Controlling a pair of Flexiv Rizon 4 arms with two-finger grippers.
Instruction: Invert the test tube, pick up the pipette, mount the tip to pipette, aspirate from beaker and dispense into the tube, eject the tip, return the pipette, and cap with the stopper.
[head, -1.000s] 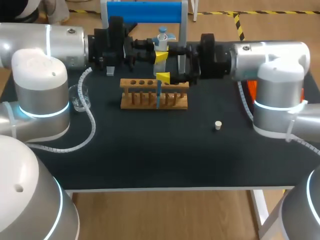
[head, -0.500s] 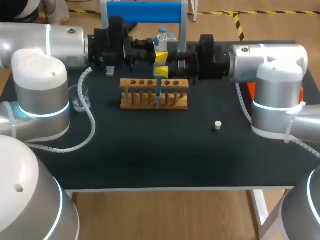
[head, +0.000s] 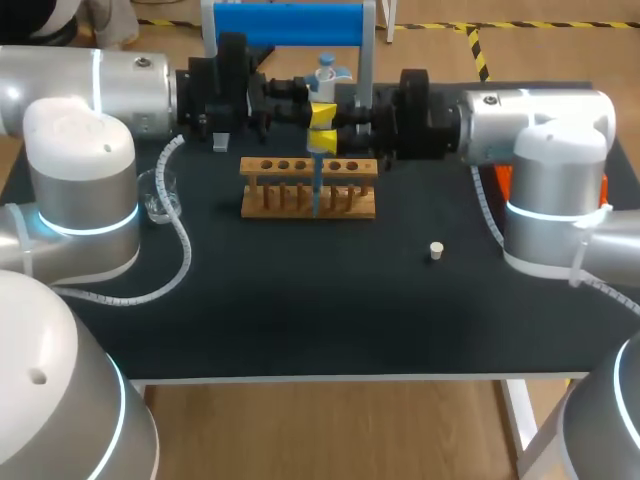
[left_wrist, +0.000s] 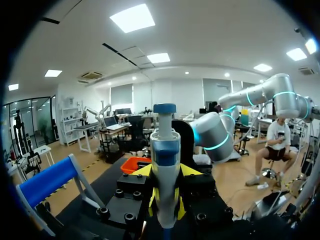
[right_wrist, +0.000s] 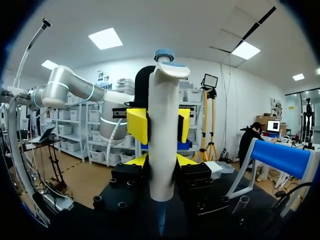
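Observation:
The white pipette (head: 325, 76) with a blue cap stands upright above the wooden rack (head: 300, 200), and its blue tip (head: 317, 190) hangs down to the rack. My left gripper (head: 320, 112) comes in from the left and is shut on the pipette's body (left_wrist: 165, 165). My right gripper (head: 325, 142) comes in from the right, just below the left one, and is shut on the same pipette (right_wrist: 162, 135). In the right wrist view my own gripper (right_wrist: 161, 162) sits low on the pipette, and the left gripper's yellow fingertips (right_wrist: 137, 125) show higher up. The beaker (head: 158, 195) stands at the left. The stopper (head: 436, 250) lies at the right.
A blue-topped stand (head: 290, 25) rises behind the pipette at the table's back edge. An orange object (head: 500, 175) shows behind my right arm. Between the rack and the table's front edge lies bare black table (head: 300, 300).
My right gripper has stayed at the pipette, and its fingers have come together around it. The left arm and the pipette have stayed in place.

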